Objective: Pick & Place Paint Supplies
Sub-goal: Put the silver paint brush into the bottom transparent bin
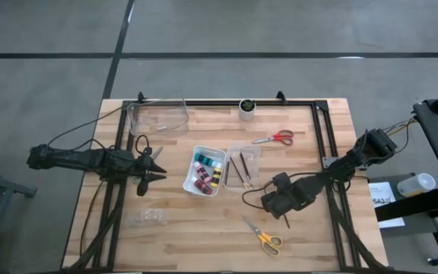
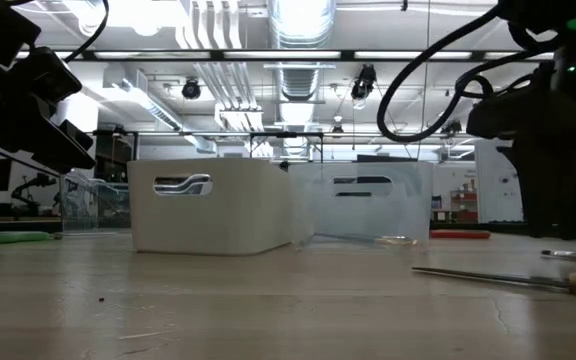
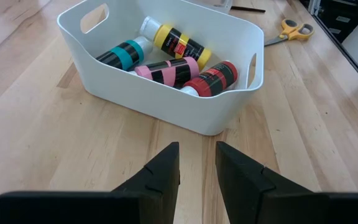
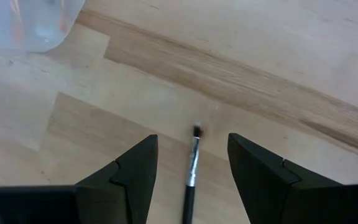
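A thin dark brush lies flat on the wood, bristle end pointing away from my right gripper. That gripper is open, with a finger on either side of the brush and not touching it. In the high view my right gripper is right of the bins. A white bin holds several paint bottles: yellow-and-black, teal, pink and red. Beside it, a clear bin holds brushes. Red scissors and yellow scissors lie on the table. My left gripper is open a little and faces the white bin from the left.
A white round cup stands at the far edge. A large clear container sits at the far left. A small clear object lies near the left arm. A short dark stick lies by the right gripper. A black frame runs round the table.
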